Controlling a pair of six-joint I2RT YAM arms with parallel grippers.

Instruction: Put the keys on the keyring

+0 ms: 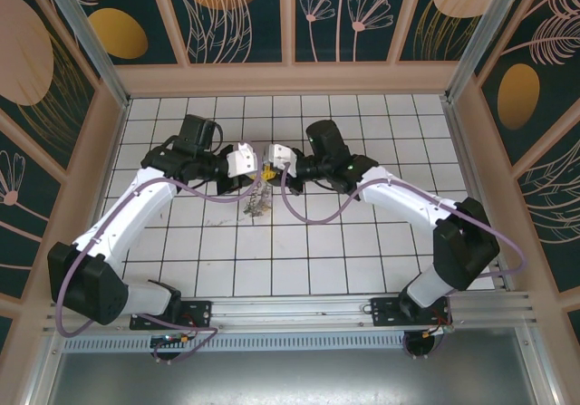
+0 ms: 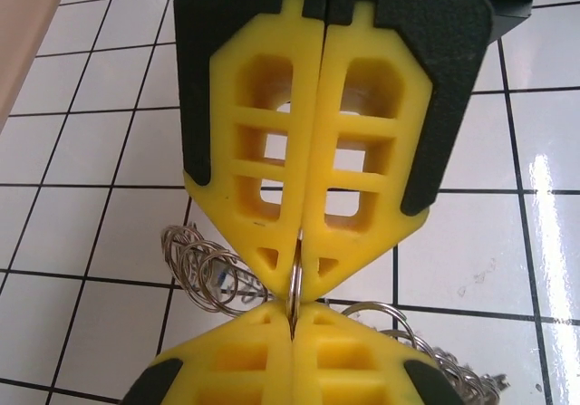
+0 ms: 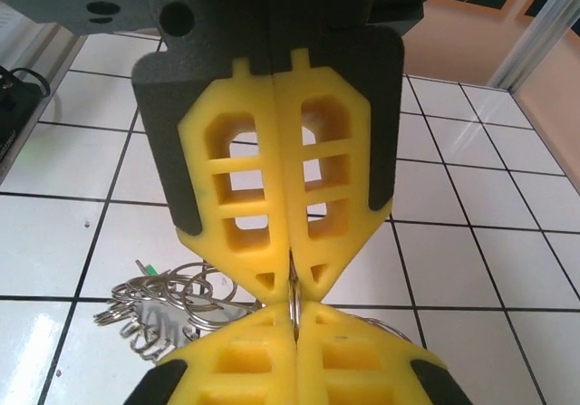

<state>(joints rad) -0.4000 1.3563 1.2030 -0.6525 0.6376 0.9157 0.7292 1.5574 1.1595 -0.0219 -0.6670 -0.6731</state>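
Top external view: the counter (image 1: pixel 362 242) is white square tile with dark grout, enclosed on three sides by dark teal walls (image 1: pixel 236 15) painted with floral motifs in pale wooden frames; one aluminium rail (image 1: pixel 299 319) runs along the near edge. Two white arms are present, one purple cable on each. The left hand (image 1: pixel 256 171) and right hand (image 1: pixel 270 165) meet tip to tip at mid-counter. The keyring (image 1: pixel 256 207), a grey tangle of wire, hangs just near of them; individual keys are too small to count here. Left wrist view: the left hand (image 2: pixel 297 283) has its two yellow fingers (image 2: pixel 258 178) pressed together, clamping one thin metal loop (image 2: pixel 295 274). The right hand (image 2: pixel 292 319) faces it from the near edge, its jaws likewise together on the same loop. Coiled keyring wire (image 2: pixel 201 262) hangs in the air to either side. Whether the loop belongs to the keyring cannot be determined. Right wrist view: the right hand (image 3: pixel 292 283) is closed on the metal loop (image 3: pixel 294 294) (image 3: pixel 295 319), with the left hand opposite, tips touching. The keyring (image 3: pixel 177 301) hangs in the air to the left, beneath the fingers. One key (image 3: pixel 148 270), green-headed, protrudes from it; no other key can be made out.
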